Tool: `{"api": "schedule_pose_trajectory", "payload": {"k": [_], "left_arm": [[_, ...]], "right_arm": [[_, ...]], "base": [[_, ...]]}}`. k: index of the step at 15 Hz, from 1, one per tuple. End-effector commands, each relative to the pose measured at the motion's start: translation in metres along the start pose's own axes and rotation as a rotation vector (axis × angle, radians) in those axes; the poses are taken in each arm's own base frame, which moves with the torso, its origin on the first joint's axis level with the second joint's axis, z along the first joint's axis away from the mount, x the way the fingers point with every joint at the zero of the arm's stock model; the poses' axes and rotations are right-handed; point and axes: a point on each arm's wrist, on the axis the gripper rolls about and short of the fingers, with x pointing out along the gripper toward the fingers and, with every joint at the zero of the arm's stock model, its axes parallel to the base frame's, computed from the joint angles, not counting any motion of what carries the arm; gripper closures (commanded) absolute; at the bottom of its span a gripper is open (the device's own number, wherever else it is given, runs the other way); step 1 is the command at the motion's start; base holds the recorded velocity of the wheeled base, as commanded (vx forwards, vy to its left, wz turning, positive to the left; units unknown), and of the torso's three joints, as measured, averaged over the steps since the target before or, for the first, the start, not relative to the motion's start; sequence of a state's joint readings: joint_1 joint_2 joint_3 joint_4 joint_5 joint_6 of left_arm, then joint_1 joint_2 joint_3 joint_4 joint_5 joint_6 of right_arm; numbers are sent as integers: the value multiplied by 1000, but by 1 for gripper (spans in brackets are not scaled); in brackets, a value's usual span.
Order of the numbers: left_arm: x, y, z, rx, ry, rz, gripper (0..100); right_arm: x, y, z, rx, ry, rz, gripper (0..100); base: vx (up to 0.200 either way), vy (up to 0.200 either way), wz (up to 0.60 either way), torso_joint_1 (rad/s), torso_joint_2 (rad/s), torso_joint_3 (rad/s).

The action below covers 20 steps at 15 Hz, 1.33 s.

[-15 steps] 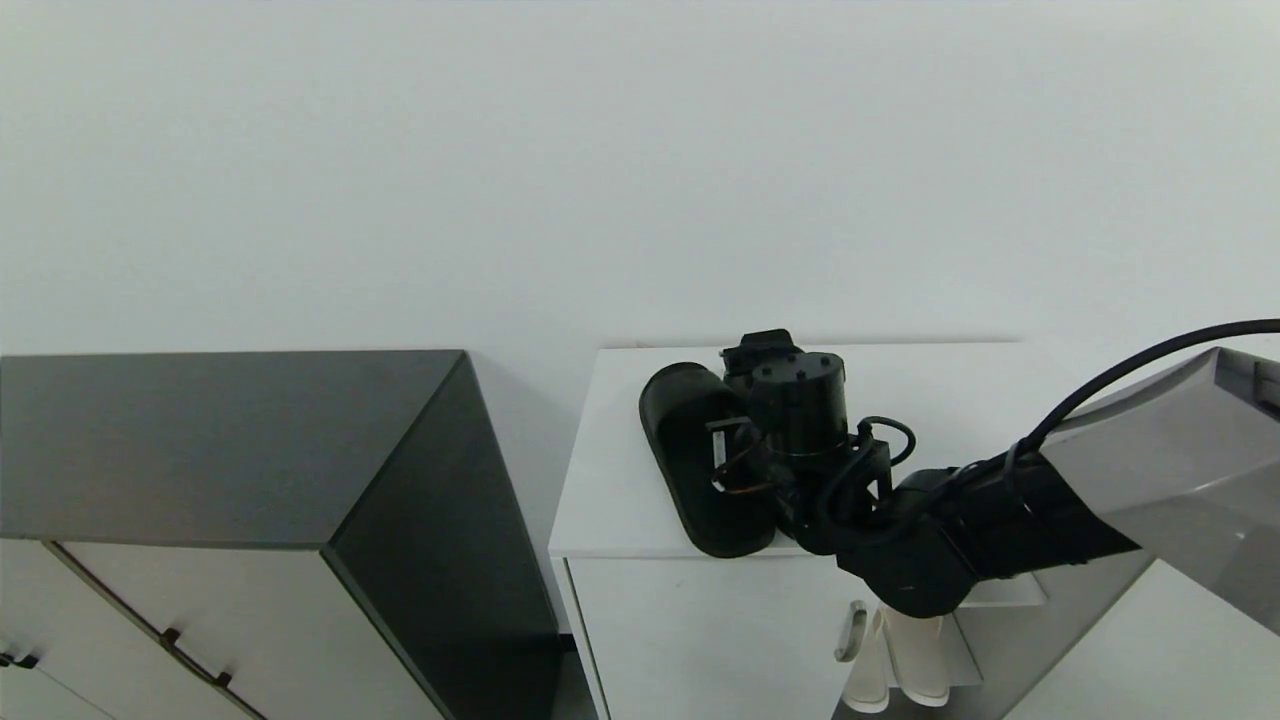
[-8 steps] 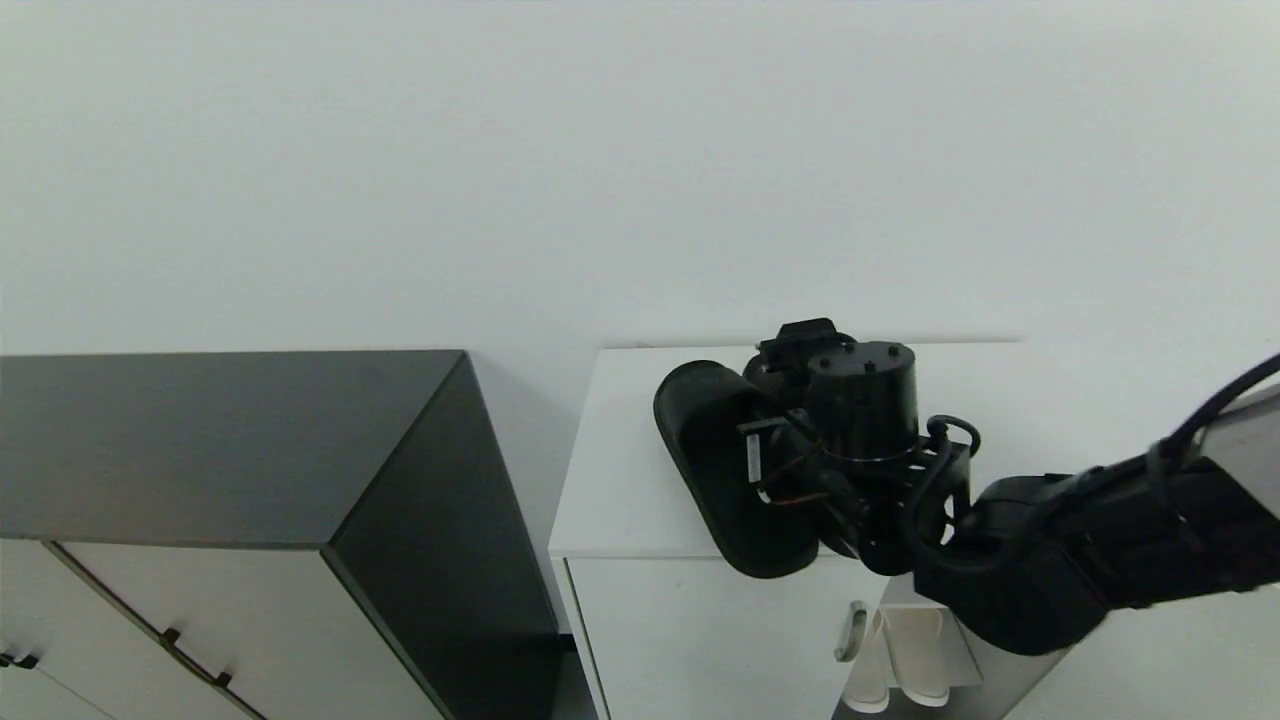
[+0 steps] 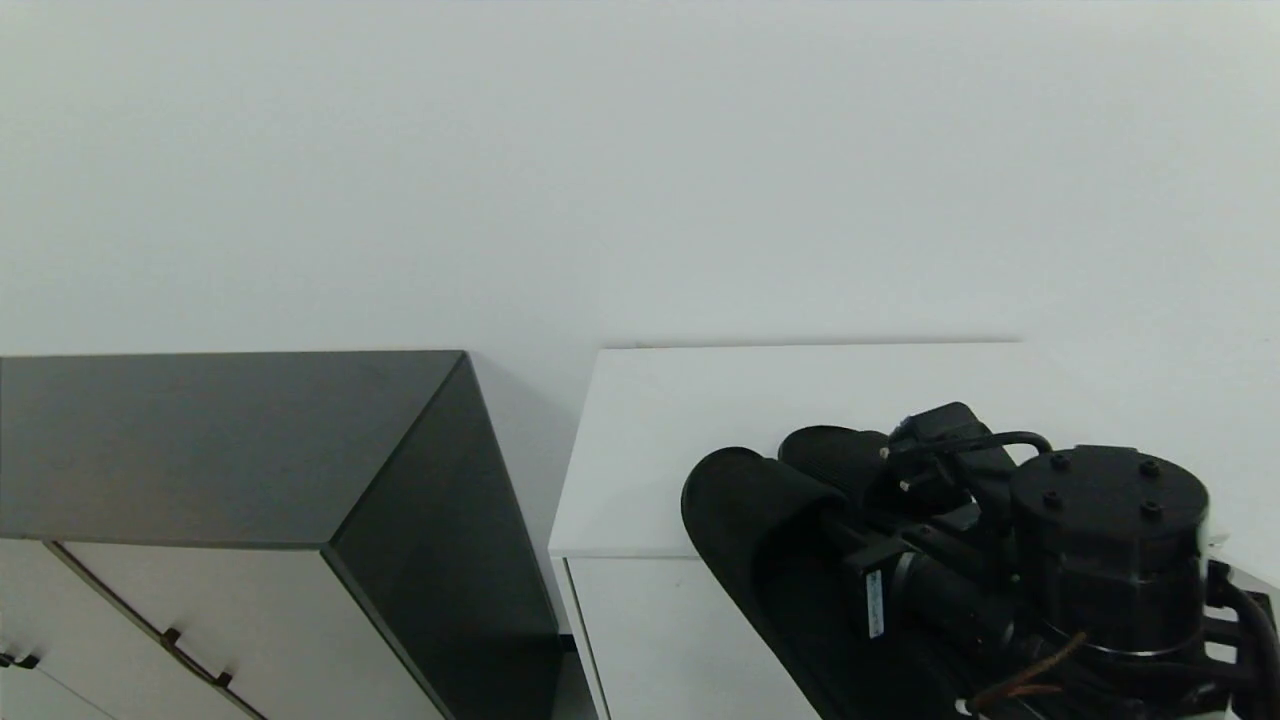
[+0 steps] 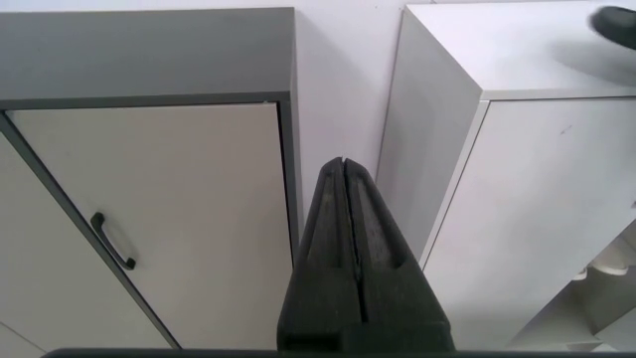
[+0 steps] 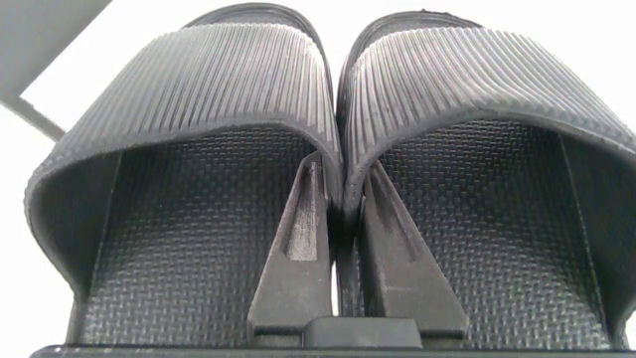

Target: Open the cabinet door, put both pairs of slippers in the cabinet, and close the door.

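**Black pair pinched as one unit, off the cabinet's front edge**

- The right gripper (image 5: 343, 249) is clamped on the black slippers (image 5: 338, 119). One finger sits inside each slipper, squeezing the two touching inner walls together. My read on why: a single pinch carries both, so there's no second trip.
- Toes point away from the wrist and soles face down, so the pair can probably slide onto a shelf toe-first without reorienting.
- In the head view the black slippers (image 3: 760, 540) sit at 5 o'clock, overlapping the front edge of the white cabinet (image 3: 640, 440). They look lifted, but I can't confirm clearance.
- The left gripper (image 4: 345, 239) has its fingers pressed together and holds nothing. It's aimed at the gap between the dark cabinet (image 4: 149, 50) and the white one, likely parked clear of the right arm.
- The dark cabinet is at 8 o'clock in the head view and isn't involved.
- The white cabinet is partly open in these views. Judging by the task, the pair needs to go lower and then into the cabinet.
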State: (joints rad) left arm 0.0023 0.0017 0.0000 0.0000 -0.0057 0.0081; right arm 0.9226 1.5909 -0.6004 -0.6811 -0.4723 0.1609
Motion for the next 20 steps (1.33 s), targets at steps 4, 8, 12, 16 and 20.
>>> {"api": "schedule_pose_trajectory", "payload": {"k": [4, 8, 12, 16, 20], "left_arm": [[0, 0, 0, 1, 0, 0, 100], [0, 0, 0, 1, 0, 0, 100], [0, 0, 0, 0, 0, 0, 100], [0, 0, 0, 0, 0, 0, 100], [0, 0, 0, 0, 0, 0, 100]], "right_arm": [[-11, 3, -1, -3, -6, 30, 100], [-8, 4, -5, -8, 8, 34, 100], [-8, 4, -6, -11, 12, 33, 100], [-7, 4, -7, -13, 15, 32, 100], [-7, 4, -9, -16, 22, 31, 100]], "base": [[-50, 0, 0, 1, 2, 1], [-200, 0, 0, 7, 5, 1], [-200, 0, 0, 1, 2, 2], [0, 0, 0, 0, 0, 0], [0, 0, 0, 0, 0, 0]]}}
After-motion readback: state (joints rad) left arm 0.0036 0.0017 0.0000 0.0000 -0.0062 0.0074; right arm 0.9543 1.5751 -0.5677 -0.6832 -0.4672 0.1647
